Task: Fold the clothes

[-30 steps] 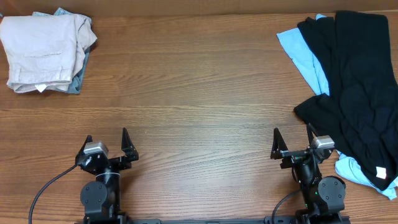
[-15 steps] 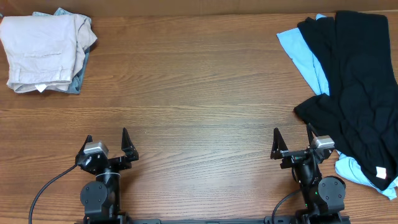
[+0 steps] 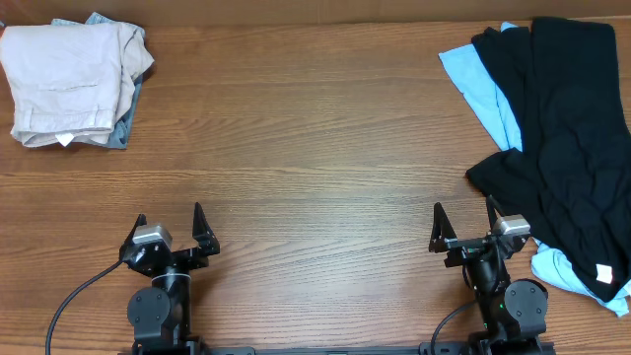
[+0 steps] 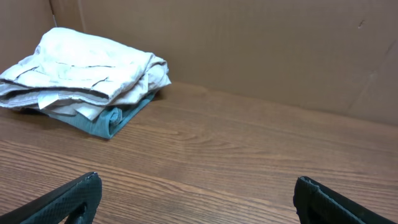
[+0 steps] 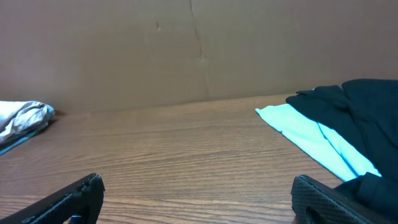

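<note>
Left end effector (image 3: 169,225) sits at 7 o'clock on the near edge of the counter (image 3: 315,158), fingers wide apart, gripping nothing. Right end effector (image 3: 463,219) at 5 o'clock is the same: wide, gripping nothing. Just beside it at its 3 o'clock is the near end of the black garment (image 3: 567,148), unfolded, white label (image 3: 603,274) showing. It sprawls from 4 up to 2 o'clock, lying over a light-blue piece (image 3: 483,84) that pokes out at the far-left edge and near the label. At the far 10 o'clock corner, well apart from both arms, the beige shorts (image 3: 69,84) are folded and stacked on a blue-grey piece (image 3: 123,126). Cardboard wall (image 4: 249,50) is behind them in the left wrist view.
</note>
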